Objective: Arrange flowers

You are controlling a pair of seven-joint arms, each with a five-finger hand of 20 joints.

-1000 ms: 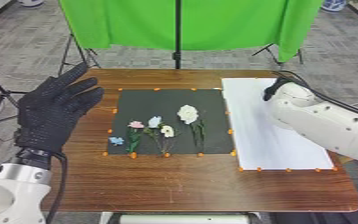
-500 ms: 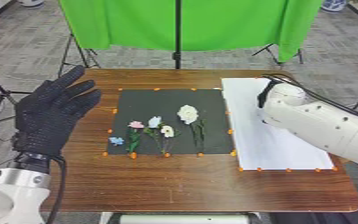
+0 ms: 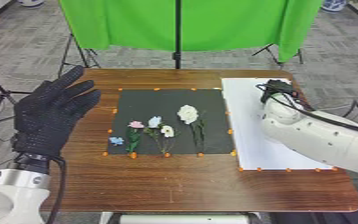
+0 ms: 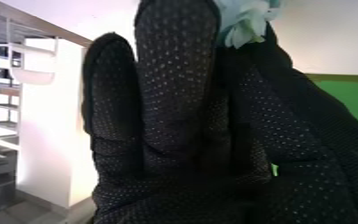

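We look down on a brown wooden table [image 3: 158,190] with visible grain and a smooth finish. On it lies a matte black square sheet [image 3: 153,102], and just beside it, to the right, a longer white rectangular sheet [image 3: 257,145], both edged with small orange markers [image 3: 133,155].

On the black sheet we see a large, ruffled white flower [image 3: 188,114] on a leafy green stem, a smaller white flower [image 3: 167,131], a light blue flower [image 3: 154,121] and a pink flower [image 3: 136,124] with green leaves below it. A compact blue flower [image 3: 116,141] lies by the sheet's left edge, close to the pink one.

Our right hand [image 3: 278,89], in dotted black fabric, is over the far right part of the white sheet. In the right wrist view we find the thumb and a finger closed together on a pale blue-green flower [image 4: 245,21], its soft, pointed petals standing out between them.

Our left hand [image 3: 53,112] is raised at the table's left edge, palm wide, fingers extended and slightly spread, holding nothing.
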